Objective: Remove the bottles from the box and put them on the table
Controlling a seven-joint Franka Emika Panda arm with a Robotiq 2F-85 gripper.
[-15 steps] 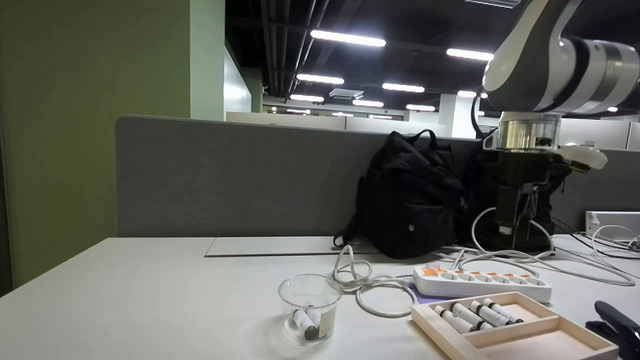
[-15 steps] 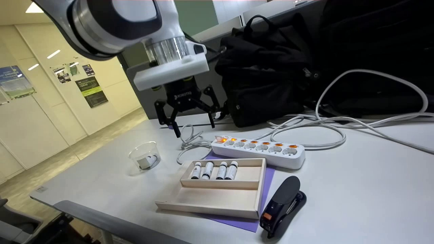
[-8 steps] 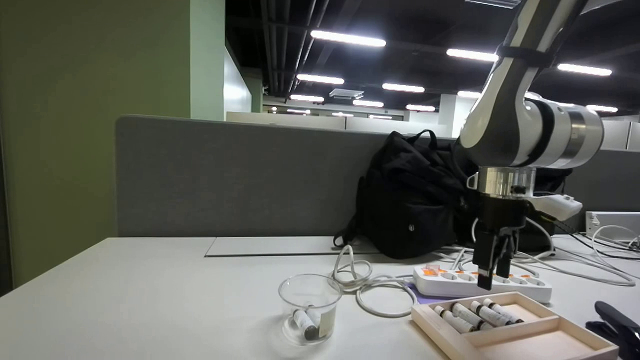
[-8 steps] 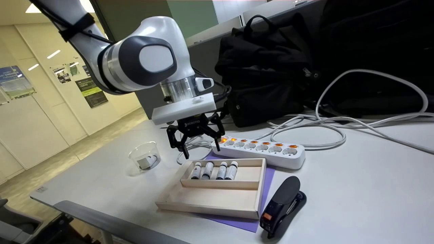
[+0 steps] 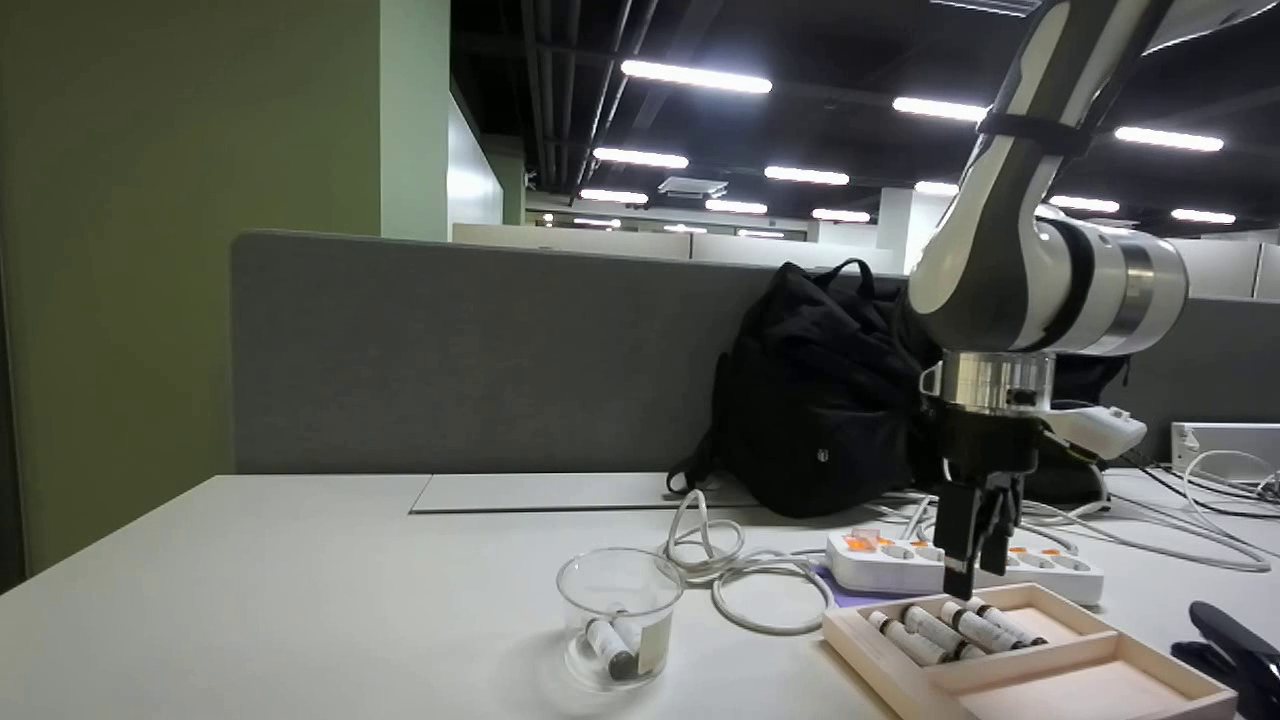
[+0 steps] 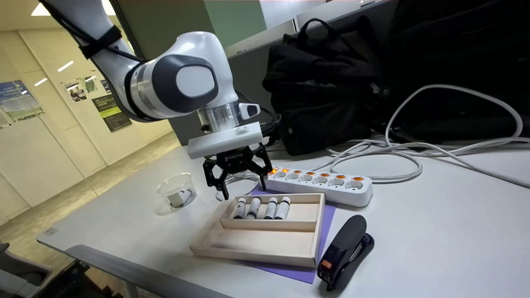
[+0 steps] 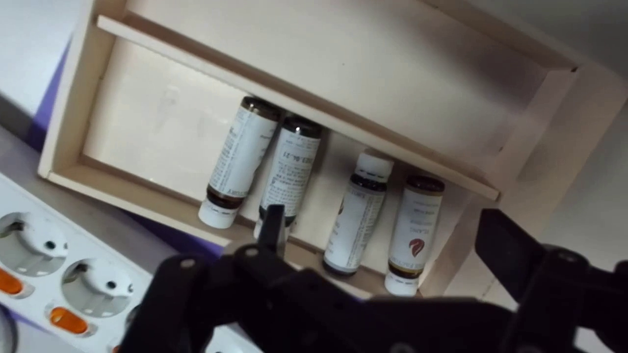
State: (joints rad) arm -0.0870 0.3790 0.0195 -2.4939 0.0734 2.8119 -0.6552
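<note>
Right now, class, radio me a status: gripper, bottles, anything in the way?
Gripper open, holding nothing, above the box. Four bottles lying inside, side by side. Nothing seen blocking them; power strip close beside the box.

In an exterior view, the gripper (image 6: 245, 191) reads ROBOTIQ; in the wrist view, one bottle (image 7: 291, 169) near the centre carries what looks like 2023.04.21, another bottle (image 7: 415, 230) toward 4 o'clock a red emblem (image 7: 416, 247), other print too blurred

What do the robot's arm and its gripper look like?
The arm is white with dark grey panels, a silvery ring, a black strap and cable. The gripper is black, with two jointed fingers and small pale lettering; a white bar sits above it.
</note>
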